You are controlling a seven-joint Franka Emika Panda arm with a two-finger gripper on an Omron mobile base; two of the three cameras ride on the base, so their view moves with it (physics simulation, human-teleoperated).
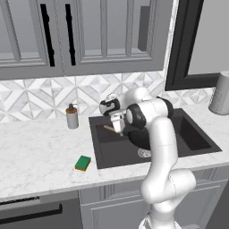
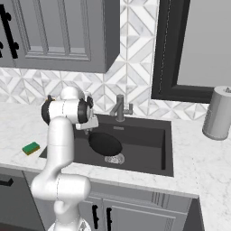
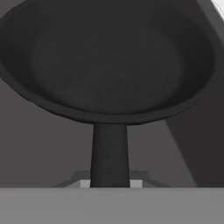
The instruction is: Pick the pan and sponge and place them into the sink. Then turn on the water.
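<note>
We see the arm rising from the base, elbow bent high, forearm reaching forward and down. The gripper points downward at the wrist's end, its fingers closed on either side of the pan handle, clamped tight.

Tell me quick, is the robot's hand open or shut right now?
Gripper: shut on the pan, its fingers clamped on the handle, with the pan over the sink.

Green sponge on counter, left of sink.
</note>
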